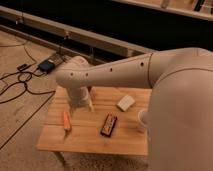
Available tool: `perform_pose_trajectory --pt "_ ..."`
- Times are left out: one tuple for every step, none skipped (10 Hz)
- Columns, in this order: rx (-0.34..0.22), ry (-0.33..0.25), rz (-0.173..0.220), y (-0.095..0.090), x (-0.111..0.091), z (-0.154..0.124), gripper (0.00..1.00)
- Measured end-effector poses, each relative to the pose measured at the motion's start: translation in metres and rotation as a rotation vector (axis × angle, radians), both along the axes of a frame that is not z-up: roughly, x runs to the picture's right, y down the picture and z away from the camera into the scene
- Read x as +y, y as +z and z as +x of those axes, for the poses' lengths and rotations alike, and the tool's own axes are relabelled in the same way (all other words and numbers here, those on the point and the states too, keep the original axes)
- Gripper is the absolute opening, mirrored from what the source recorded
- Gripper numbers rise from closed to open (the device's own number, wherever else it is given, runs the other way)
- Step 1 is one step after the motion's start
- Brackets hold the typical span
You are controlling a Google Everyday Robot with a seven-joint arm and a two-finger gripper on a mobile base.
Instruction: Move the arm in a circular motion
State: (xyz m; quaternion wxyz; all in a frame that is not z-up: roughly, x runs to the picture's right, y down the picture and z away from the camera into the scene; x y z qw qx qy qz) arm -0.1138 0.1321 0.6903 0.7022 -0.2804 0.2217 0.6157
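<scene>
The cream-white arm [125, 75] reaches from the right foreground to the left over a small wooden table [85, 140]. A row of small dark holes runs along its forearm. Its rounded joint [72, 75] bends downward at the left. The gripper [82, 102] hangs from it well above the table's back left part. It holds nothing that I can see. The arm's thick near segment [182, 115] hides the table's right end.
On the table lie an orange carrot-like thing [66, 121] at the front left, a dark snack bar [108, 125] in the middle and a white block [126, 102] behind it. A white cup [142, 120] is half hidden by the arm. Cables and a black box [46, 65] lie on the floor at left.
</scene>
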Motion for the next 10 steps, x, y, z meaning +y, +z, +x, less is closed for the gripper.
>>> perform_pose_trajectory --pt "-0.012 -0.001 0.000 -0.005 0.007 0.002 0.65" --pt "-0.022 -0.001 0.002 -0.010 0.015 0.007 0.65" --pt "-0.028 0.005 0.007 -0.017 0.025 0.016 0.65" --pt "-0.023 0.020 0.015 -0.022 0.031 0.029 0.65" --pt "-0.013 0.046 0.025 -0.024 0.033 0.044 0.65" --pt "0.006 0.087 0.038 -0.027 0.033 0.063 0.65" --pt "0.034 0.133 0.054 -0.027 0.028 0.085 0.65" --pt "0.067 0.179 0.079 -0.025 0.018 0.114 0.65" --pt "0.083 0.202 0.097 -0.023 0.009 0.130 0.65" --pt "0.105 0.229 0.130 -0.016 -0.010 0.156 0.65"
